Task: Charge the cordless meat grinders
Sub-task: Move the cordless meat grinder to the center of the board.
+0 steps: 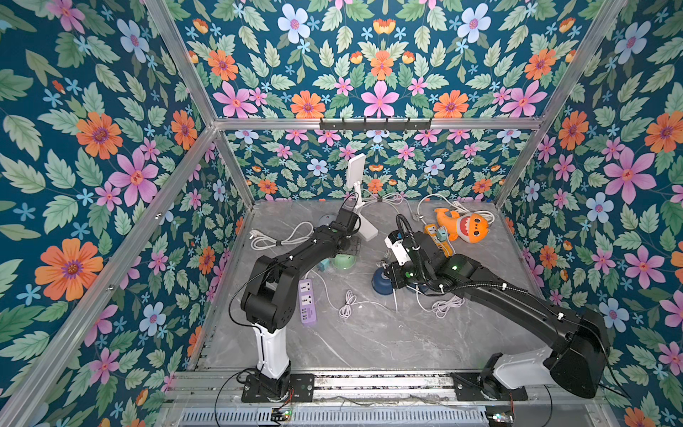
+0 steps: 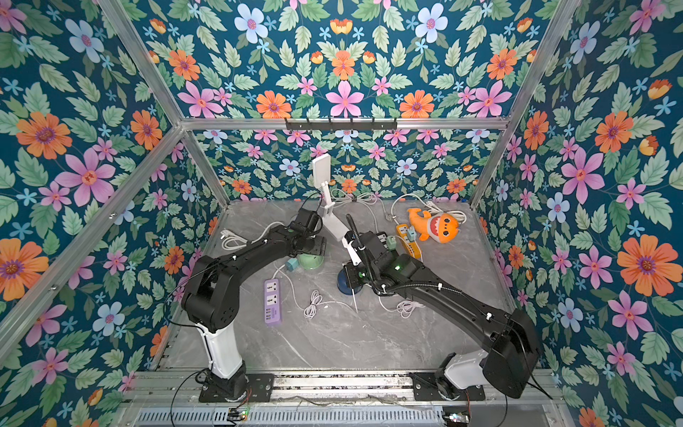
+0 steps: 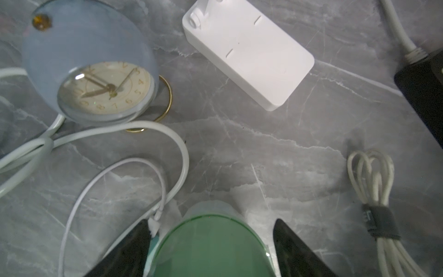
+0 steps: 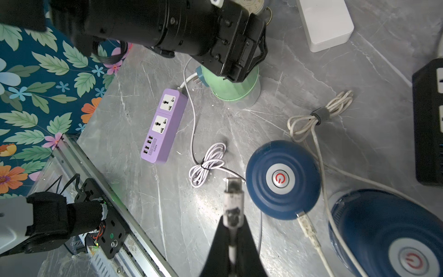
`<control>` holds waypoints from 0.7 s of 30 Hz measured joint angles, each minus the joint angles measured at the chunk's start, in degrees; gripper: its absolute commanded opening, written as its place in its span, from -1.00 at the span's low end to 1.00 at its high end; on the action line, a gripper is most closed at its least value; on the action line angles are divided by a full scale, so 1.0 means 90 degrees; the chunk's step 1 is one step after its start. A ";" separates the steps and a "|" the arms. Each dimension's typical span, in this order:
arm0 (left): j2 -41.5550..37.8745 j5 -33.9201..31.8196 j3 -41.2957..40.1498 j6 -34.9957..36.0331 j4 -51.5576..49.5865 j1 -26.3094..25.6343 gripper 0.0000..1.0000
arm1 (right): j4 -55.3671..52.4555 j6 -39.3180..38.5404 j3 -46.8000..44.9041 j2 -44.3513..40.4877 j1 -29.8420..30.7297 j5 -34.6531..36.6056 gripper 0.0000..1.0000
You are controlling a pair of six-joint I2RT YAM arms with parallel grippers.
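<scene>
On marble (image 4: 239,124), navy domed grinder (image 4: 260,195), silvery button (image 4: 280,179)

Bench (image 1: 369,340), contents.
Left front: strip (image 1: 307,301).
Behind it: left grinder (image 1: 343,261), between the fingers of the left pincer (image 3: 211,220).
Back left: clock (image 3: 91,72), cable coil (image 1: 281,238) just beside.
Back centre: stand (image 1: 356,173), upright.
Back right: toy (image 1: 462,225), lying; second strip (image 2: 414,249) just left of it.
Centre: middle grinder (image 4: 282,179); right grinder (image 4: 388,235) just beside it, apart.
Plug (image 4: 233,189): in right pincer (image 4: 233,217), just beside middle grinder, apart.
Before the grinders: left bundle (image 1: 347,303), right bundle (image 1: 447,305).
</scene>
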 measured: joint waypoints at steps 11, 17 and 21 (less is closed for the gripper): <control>-0.1574 0.0758 -0.1659 -0.1044 0.0141 -0.0015 0.99 | 0.0046 0.0044 -0.0034 -0.0078 0.0000 -0.0053 -1.00; -0.2591 0.0427 -0.1889 -0.1054 0.0279 0.0032 0.98 | 0.0051 0.0049 -0.0015 -0.0051 0.0000 -0.0160 -1.00; -0.3684 0.0369 -0.2773 -0.0763 0.0758 0.0058 0.87 | 0.0039 0.0075 0.0053 0.0000 0.0002 -0.0202 -1.00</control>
